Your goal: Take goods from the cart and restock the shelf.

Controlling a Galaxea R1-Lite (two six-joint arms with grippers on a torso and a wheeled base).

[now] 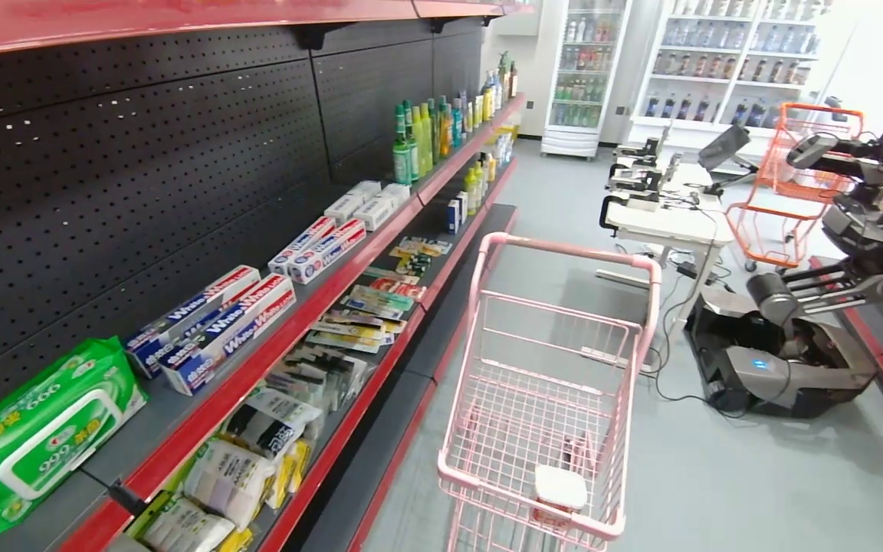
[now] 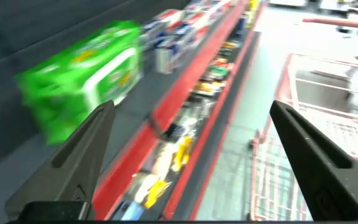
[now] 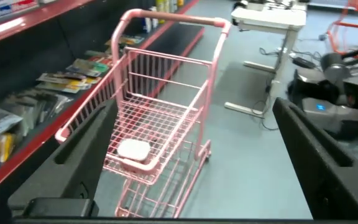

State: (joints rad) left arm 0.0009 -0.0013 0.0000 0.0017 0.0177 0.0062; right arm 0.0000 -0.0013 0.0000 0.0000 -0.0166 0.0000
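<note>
Green wipes pack (image 1: pixel 35 437) lies on the red-edged shelf (image 1: pixel 257 374), pink cart (image 1: pixel 564 249) beside it on grey floor (image 1: pixel 717 475). Both left gripper (image 2: pixel 191 118) and right gripper (image 3: pixel 194 115) are spread wide, empty.

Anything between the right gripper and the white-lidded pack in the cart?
Nothing visible. The right gripper is open, up and apart from the white-lidded pack, which lies in the basket of the pink cart. The basket's top is open. Only its wire walls ring the pack, so a path from above looks clear.

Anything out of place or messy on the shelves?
The green wipes pack lies skewed on its shelf, and packets on the shelf below are loosely heaped. Nothing looks spilled or damaged.
</note>
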